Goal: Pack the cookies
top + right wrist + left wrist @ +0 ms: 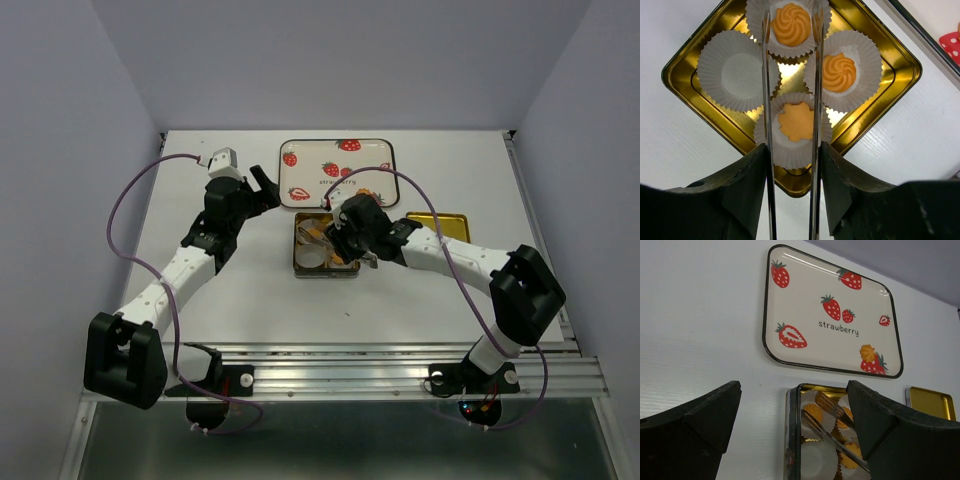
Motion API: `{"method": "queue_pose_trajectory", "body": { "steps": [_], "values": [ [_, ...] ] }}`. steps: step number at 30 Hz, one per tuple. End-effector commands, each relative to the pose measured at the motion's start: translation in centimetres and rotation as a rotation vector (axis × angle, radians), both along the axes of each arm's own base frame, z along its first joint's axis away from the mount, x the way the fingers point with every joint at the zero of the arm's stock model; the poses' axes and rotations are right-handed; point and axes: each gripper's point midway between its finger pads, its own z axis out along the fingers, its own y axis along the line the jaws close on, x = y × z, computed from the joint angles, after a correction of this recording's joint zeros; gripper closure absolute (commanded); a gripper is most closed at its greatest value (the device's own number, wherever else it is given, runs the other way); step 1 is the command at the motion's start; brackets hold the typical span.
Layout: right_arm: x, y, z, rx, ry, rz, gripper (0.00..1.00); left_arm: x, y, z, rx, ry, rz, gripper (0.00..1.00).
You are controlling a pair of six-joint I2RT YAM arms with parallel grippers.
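On the left, the left tool is wide open and holds nothing. It hangs over the white surface near the strawberry tray. One of the cookies sits alone at the right end of that tray.

Just in front of the tray is the gold tin. Three cookies sit in paper cups inside it, and one cup is empty.

The right tool is about half open on thin metal tongs. The tong tips stand on each side of the far cookie. I cannot tell if they squeeze it.

I think that cookie could get pulled out of its cup if the tongs lift before they let go. The thin tips could also snag a paper cup and tip it over. The cookie on the tray might break if it is pinched too hard.

The gold lid lies to the right.
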Motion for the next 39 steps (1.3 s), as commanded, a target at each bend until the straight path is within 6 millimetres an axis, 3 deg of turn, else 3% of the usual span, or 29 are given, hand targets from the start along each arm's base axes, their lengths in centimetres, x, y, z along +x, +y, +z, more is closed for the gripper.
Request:
{"method": "queue_pose_trajectory", "body": {
  "steps": [1, 7, 13, 18, 23, 24, 31, 39],
  "values": [
    [0.9, 1.7, 2.9, 0.078, -0.060, 0.000, 0.49, -0.3, 0.3, 1.7, 0.006, -0.063, 0.001, 0.01],
    [1.1, 1.6, 4.0, 0.096, -0.083, -0.011, 0.49, -0.4, 0.4, 1.8, 0.008, -0.066, 0.002, 0.01],
    [1.3, 1.0, 7.7, 0.145, -0.153, -0.034, 0.50, -0.3, 0.3, 2.0, 0.008, -0.071, 0.000, 0.01],
    [1.2, -0.3, 11.2, 0.186, -0.231, -0.081, 0.50, -0.3, 0.3, 2.3, 0.005, -0.076, 0.002, 0.01],
    [2.5, -3.0, 12.9, 0.172, -0.306, -0.255, 0.50, 0.0, 0.2, 2.4, -0.002, -0.076, 0.001, 0.01],
    [3.5, -4.5, 13.0, 0.147, -0.327, -0.323, 0.50, 0.1, 0.1, 2.4, -0.006, -0.074, 0.000, 0.01],
    [7.8, -9.6, 10.1, 0.115, -0.256, -0.514, 0.50, 0.5, 0.0, 2.4, -0.005, -0.071, 0.000, 0.01],
    [9.8, -11.5, 6.3, 0.087, -0.152, -0.521, 0.49, 0.7, 0.0, 2.5, 0.010, -0.070, 0.001, 0.01]
  ]
}}
